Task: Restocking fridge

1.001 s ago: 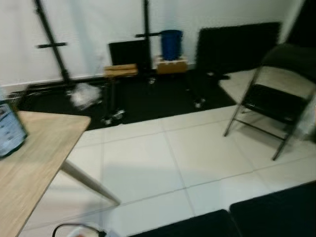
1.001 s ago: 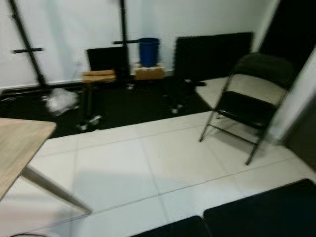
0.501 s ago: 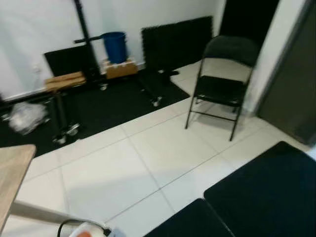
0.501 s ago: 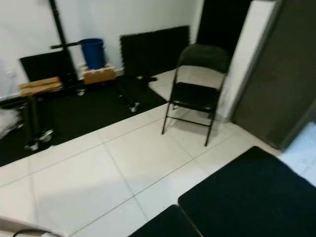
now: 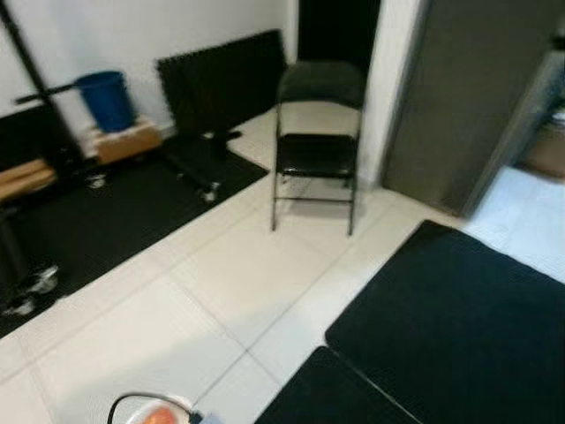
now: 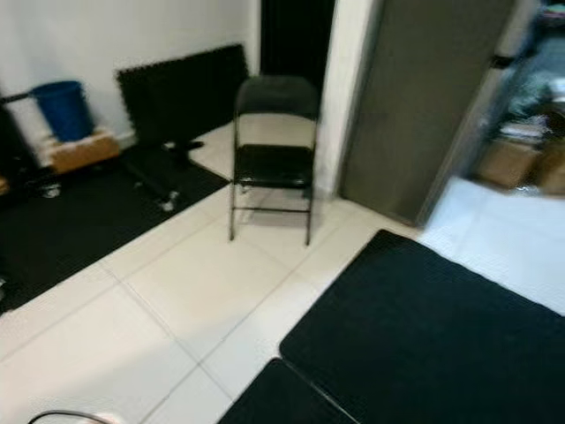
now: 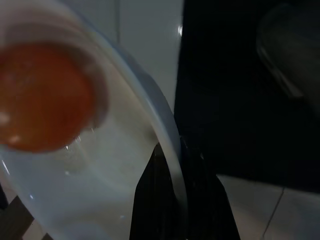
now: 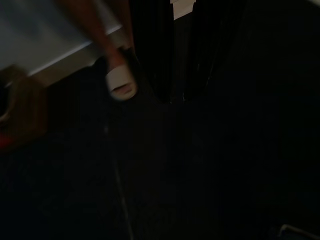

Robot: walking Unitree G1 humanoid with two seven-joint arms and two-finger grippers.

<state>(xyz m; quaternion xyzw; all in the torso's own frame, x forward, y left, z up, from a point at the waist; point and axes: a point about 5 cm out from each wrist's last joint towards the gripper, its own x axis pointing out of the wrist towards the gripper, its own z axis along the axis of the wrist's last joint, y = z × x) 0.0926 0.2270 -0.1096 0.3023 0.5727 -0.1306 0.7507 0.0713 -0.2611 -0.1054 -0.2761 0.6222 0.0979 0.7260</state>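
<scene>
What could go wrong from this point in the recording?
The left gripper pinches only the rim of a white bowl holding an orange item; walking could tip or slip it. The black floor mats have edges ahead that could catch a foot. The folding chair stands near the gap toward the grey door.

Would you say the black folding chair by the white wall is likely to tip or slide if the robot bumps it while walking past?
The black folding chair looks light, on thin metal legs, so a bump would probably shift it. The smooth white tiled floor beneath it likely lets it slide. A knock to its tall backrest might tip it.
</scene>
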